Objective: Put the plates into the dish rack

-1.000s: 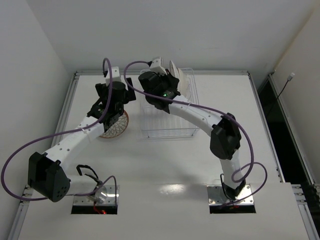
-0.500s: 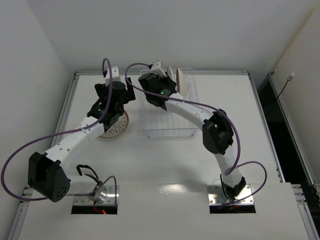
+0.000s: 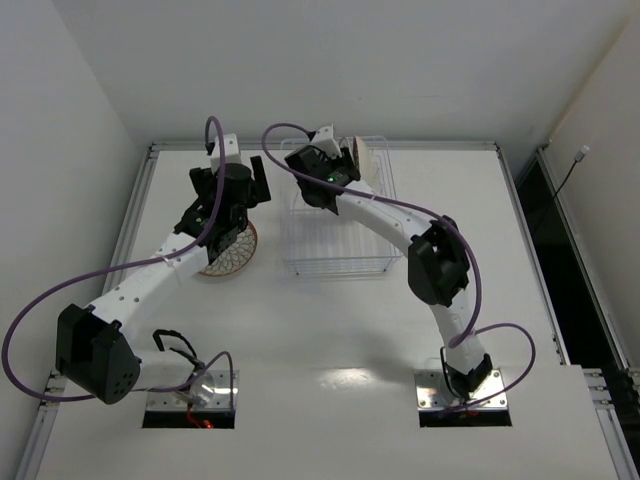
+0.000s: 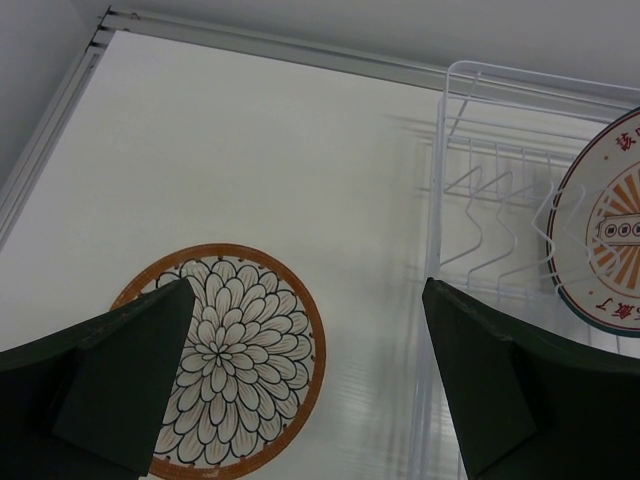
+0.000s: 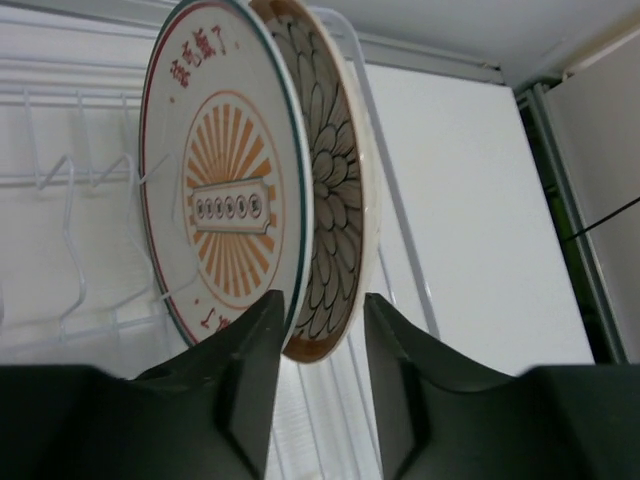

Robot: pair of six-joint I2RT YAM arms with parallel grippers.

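A petal-pattern plate [image 3: 232, 256] lies flat on the table left of the clear wire dish rack [image 3: 335, 262]. My left gripper [image 3: 235, 232] hovers over it, open and empty; in the left wrist view the plate [image 4: 225, 370] lies below the left gripper [image 4: 308, 285]. Two plates stand on edge at the rack's far end [image 3: 366, 160]. In the right wrist view they are a sunburst plate [image 5: 220, 200] and, behind it, a second petal plate [image 5: 335, 180]. My right gripper [image 5: 322, 297] is opening around that petal plate's lower rim.
The rack's near slots [image 4: 480, 220] hold nothing, and its wire wall [image 4: 440, 150] runs just right of the left gripper. An aluminium rail [image 3: 330, 146] edges the table's far side, with white walls behind and on the left.
My right arm has swung its elbow left and lowered its gripper; the plate in it now stands upright beside the sunburst plate. The left arm has not moved.
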